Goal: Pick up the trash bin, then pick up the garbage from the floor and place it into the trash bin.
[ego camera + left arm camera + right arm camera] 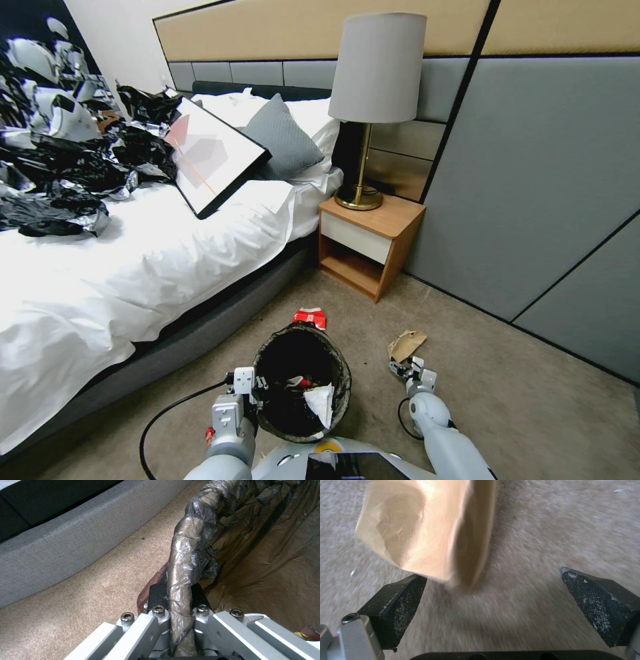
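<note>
Far left in the head view, black sheeting (60, 173) lies heaped on the bed (133, 267). A framed picture (217, 157) leans on the covers beside a grey pillow (287, 137). The grey bed base (66, 545) runs along the carpet (507, 400), just beside the bin.

Left gripper (257, 385): clamped on the rim of the bin (333, 407). In the left wrist view the black pads (156, 595) press the bag-wrapped rim (185, 562) from both sides. The bin sits low in the centre of the head view, directly ahead of the robot's body, between the two arms. Its black liner is folded over the rim. Inside lie a white paper scrap (321, 402) and a small red and yellow wrapper (301, 382).

A red wrapper (310, 317) lies on the carpet just beyond the bin's far rim, between the bin and the nightstand (367, 243). The nightstand carries a brass lamp (373, 100) and stands against the grey panelled wall (547, 180).

Right gripper (402, 368): released, jaws spread wide, low over the carpet to the right of the bin. A brown paper scrap (405, 345) lies on the carpet just beyond the fingertips. In the right wrist view the scrap (426, 530) reaches down between the two pads (400, 605), nearest the one shown at the left; contact cannot be determined. The carpet around the scrap is otherwise bare
</note>
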